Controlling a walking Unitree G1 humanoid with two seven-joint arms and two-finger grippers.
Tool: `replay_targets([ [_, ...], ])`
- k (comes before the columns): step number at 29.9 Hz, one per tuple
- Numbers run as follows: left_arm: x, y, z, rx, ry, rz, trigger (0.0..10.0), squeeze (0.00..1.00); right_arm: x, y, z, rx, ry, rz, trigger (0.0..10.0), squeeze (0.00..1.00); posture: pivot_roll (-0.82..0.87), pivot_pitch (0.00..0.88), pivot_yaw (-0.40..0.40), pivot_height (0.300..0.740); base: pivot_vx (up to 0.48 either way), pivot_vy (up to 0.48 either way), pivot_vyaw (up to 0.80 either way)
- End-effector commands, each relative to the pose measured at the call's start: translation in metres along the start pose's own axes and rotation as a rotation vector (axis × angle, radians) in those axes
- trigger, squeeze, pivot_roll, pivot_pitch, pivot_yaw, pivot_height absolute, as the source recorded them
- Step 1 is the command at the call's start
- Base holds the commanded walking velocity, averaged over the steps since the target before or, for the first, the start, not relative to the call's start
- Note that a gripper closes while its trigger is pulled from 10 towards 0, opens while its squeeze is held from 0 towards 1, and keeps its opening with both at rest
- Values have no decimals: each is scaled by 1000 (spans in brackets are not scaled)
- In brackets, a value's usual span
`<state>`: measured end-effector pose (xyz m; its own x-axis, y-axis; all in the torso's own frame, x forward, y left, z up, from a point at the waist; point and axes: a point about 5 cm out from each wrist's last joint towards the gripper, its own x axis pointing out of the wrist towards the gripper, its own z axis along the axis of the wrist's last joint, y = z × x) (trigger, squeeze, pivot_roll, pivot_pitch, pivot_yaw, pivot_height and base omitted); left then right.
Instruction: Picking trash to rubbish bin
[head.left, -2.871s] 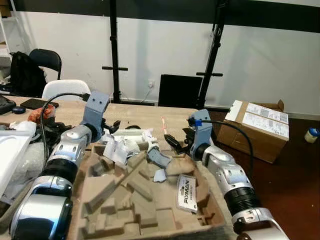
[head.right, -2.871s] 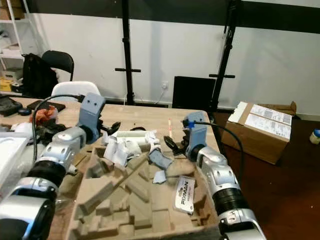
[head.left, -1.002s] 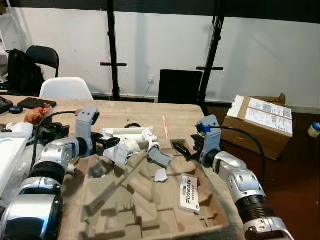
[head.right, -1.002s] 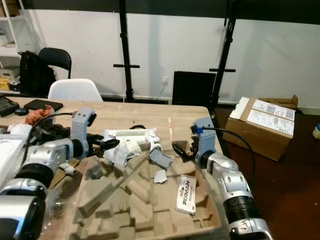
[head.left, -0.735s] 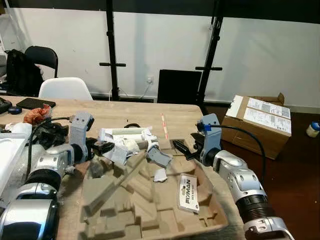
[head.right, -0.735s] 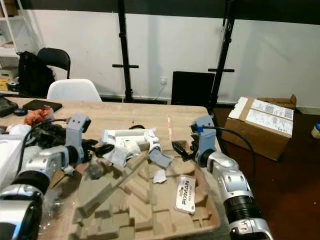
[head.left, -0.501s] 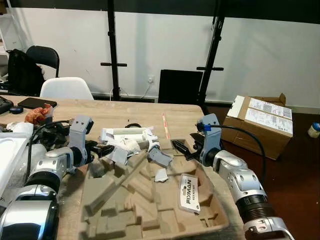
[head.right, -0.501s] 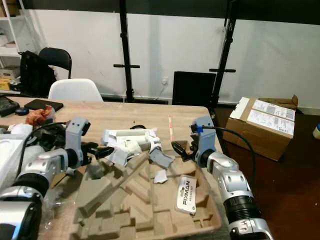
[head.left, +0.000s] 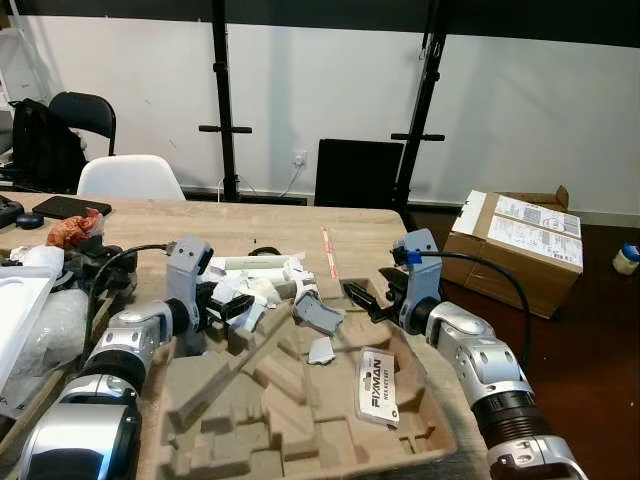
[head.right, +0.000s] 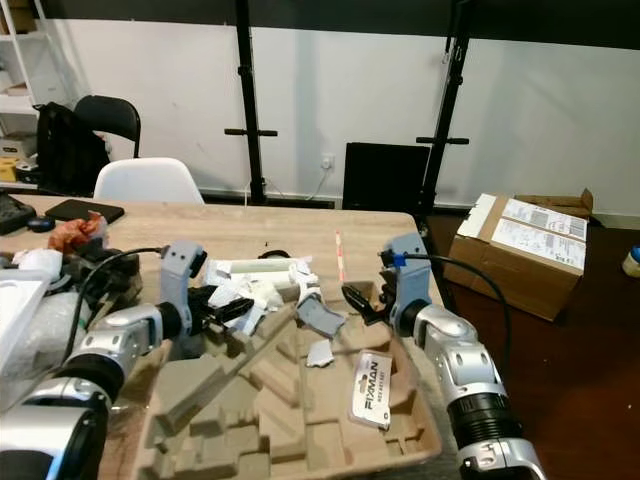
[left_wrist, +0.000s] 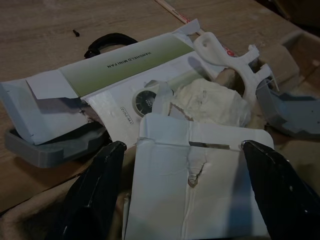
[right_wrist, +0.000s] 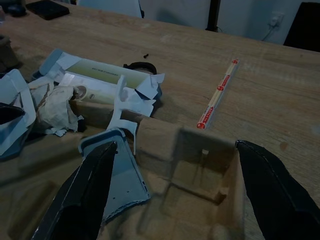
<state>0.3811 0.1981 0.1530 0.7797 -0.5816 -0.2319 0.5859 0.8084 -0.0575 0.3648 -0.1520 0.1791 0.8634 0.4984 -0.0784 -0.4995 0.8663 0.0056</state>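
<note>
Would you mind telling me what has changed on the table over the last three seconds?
The left gripper drew back from the white paper scraps, then came forward again; its open fingers now straddle a folded white sheet. The right gripper stayed open over the moulded pulp tray's far corner. The grey plastic piece and Fixman packet lie as before.

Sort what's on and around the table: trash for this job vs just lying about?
Job:
white carton, between the open left tool
fan box
crumpled paper
grey plastic piece
pulp tray

Lying about:
chopsticks
cardboard box
chairs
backpack
</note>
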Motion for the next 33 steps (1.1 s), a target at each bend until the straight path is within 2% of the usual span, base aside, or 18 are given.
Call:
replay_targets([
  [1, 0, -3, -16, -18, 66, -1, 10000, 0, -1, 3, -2, 4, 10, 13, 10000, 0, -6, 82, -23, 740, 0, 0, 0],
  [6, 0, -3, -14, -16, 56, -19, 10000, 0, -2, 2, -3, 3, 12, 14, 10000, 0, -6, 84, -23, 740, 0, 0, 0],
  [7, 1, -3, -11, -34, 33, -36, 0, 0, -2, 2, -3, 4, 13, 13, 10000, 0, -3, 84, -23, 740, 0, 0, 0],
  [13, 0, -3, -6, -61, 1, -57, 0, 0, -2, 2, -3, 4, 13, 12, 10000, 0, -2, 86, -24, 740, 0, 0, 0],
  [15, -2, 0, 2, -90, -55, -60, 0, 0, -2, 2, -3, 5, 14, 11, 10000, 0, 1, 88, -25, 740, 0, 0, 0],
  [18, -3, 2, 7, -106, -86, -56, 0, 0, -1, 2, -3, 6, 15, 12, 10000, 0, 1, 88, -25, 740, 0, 0, 0],
  [21, -6, 6, 20, -154, -178, -61, 0, 0, -1, 2, -4, 6, 17, 11, 10000, 0, 1, 90, -25, 740, 0, 0, 0],
  [26, -10, 9, 31, -204, -270, -71, 0, 0, -2, 1, -4, 6, 18, 8, 10000, 0, 1, 90, -25, 740, 0, 0, 0],
  [28, -15, 12, 45, -265, -390, -99, 0, 0, -2, 1, -4, 6, 18, 6, 10000, 0, 2, 90, -28, 740, 0, 0, 0],
  [33, -20, 14, 53, -298, -478, -128, 0, 0, -1, 1, -3, 6, 18, 6, 10000, 0, 3, 88, -31, 740, 0, 0, 0],
])
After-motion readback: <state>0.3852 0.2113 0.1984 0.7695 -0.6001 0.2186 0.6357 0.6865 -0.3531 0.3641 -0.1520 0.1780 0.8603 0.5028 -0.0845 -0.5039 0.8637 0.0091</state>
